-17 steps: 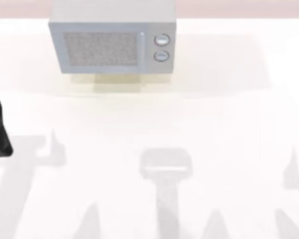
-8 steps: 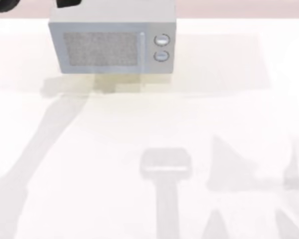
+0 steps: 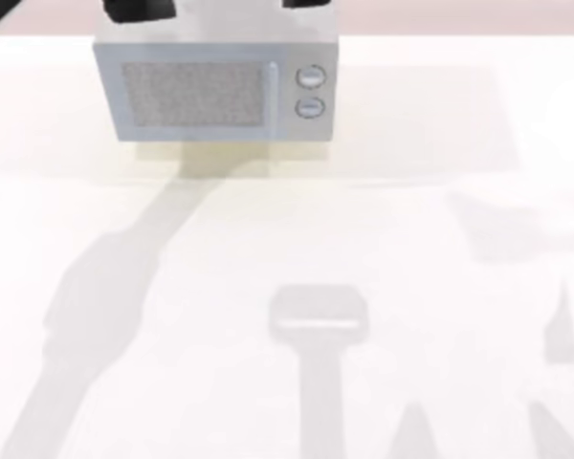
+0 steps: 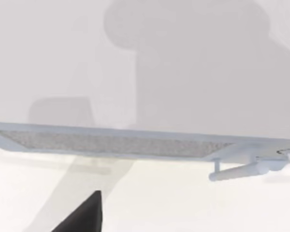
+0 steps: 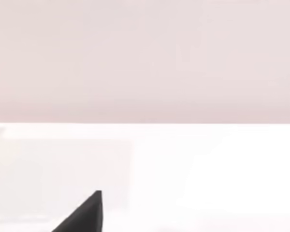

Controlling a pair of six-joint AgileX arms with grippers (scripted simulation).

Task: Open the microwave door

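The microwave [image 3: 215, 72] stands at the far left-centre of the table, its front facing the near edge. The microwave door [image 3: 193, 94] is flush and shut, with its slim handle [image 3: 273, 94] beside two round knobs [image 3: 310, 91]. Dark parts of my left arm [image 3: 139, 8] hang over the microwave's top at the picture's far edge. My left gripper [image 4: 150, 224] looks down past the door's edge [image 4: 111, 143] and the handle [image 4: 239, 171]. One black fingertip [image 4: 89, 215] shows, with a wide bare gap beside it. My right gripper [image 5: 150, 224] holds nothing and is outside the top view.
Pale table [image 3: 383, 239] runs from the microwave to the near edge, crossed by arm shadows [image 3: 105, 287]. A pinkish wall [image 5: 145, 58] rises behind the table's far edge.
My left arm has left the table's left edge and risen over the microwave at the far edge. Its shadow swung toward the microwave. The shadow at the right also shifted farther back.
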